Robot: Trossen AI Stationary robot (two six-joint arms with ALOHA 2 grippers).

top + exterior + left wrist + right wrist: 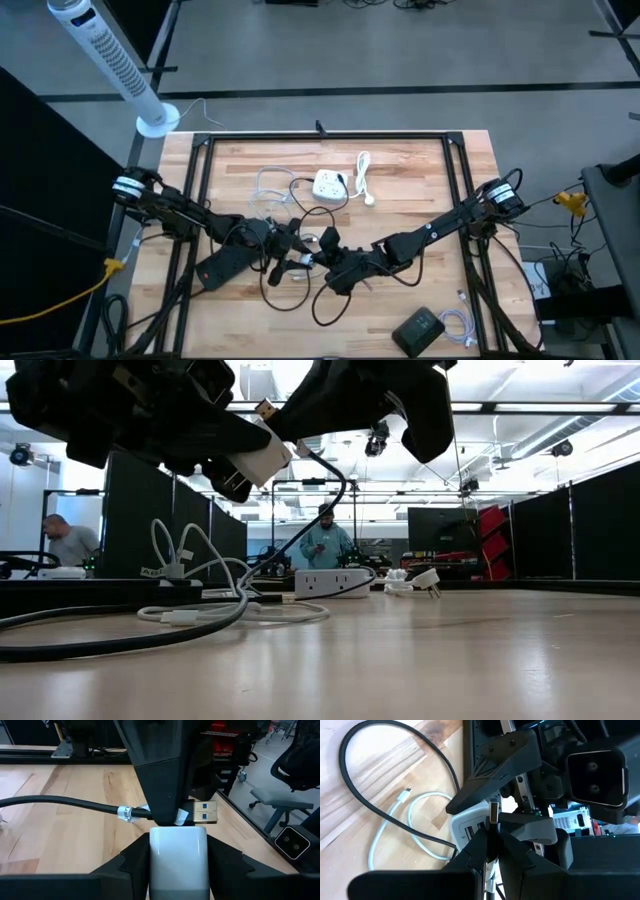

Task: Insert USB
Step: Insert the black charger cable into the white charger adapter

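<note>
white charger (178, 862) (ports hidden)

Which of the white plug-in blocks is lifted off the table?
The white charger block, held between the left gripper fingers in mid-air. The white power strip lies flat on the table farther back, with nothing holding it.
</note>
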